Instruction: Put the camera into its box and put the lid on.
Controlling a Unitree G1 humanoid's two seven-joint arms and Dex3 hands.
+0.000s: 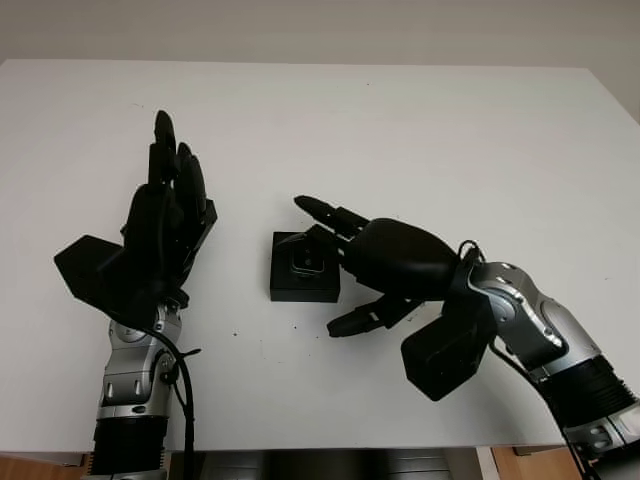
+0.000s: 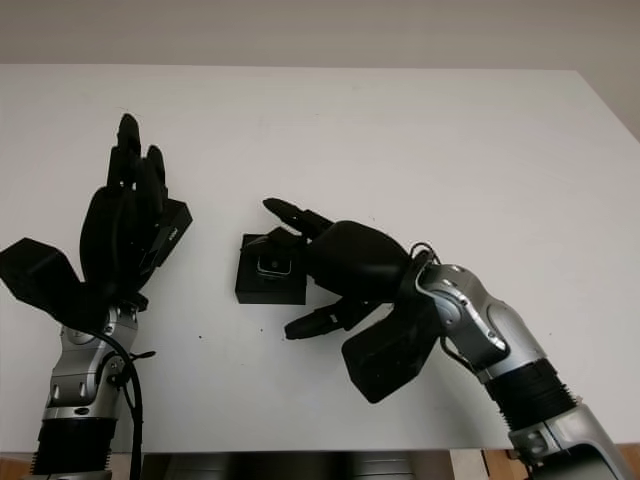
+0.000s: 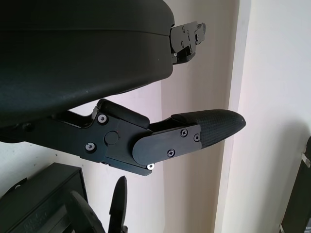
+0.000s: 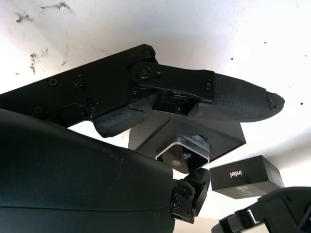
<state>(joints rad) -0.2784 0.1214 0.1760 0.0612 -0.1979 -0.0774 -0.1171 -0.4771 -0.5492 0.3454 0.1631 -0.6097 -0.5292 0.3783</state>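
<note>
Camera (image 1: 306, 264) seated in box (image 1: 303, 268) under right hand (image 1: 385, 262) fingers, none clamped; lid (image 2: 165, 232) on table under left hand (image 1: 160, 230), not yet on.

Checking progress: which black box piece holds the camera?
The base on the table, by the right hand, with the silver camera inside; the lid is on the table under the left hand.

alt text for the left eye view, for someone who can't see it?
On a white table, the robot's right hand reaches over an open black box with a small silver camera sitting in it. The left hand is raised to the left of the box, with the black lid on the table beneath it.
</note>
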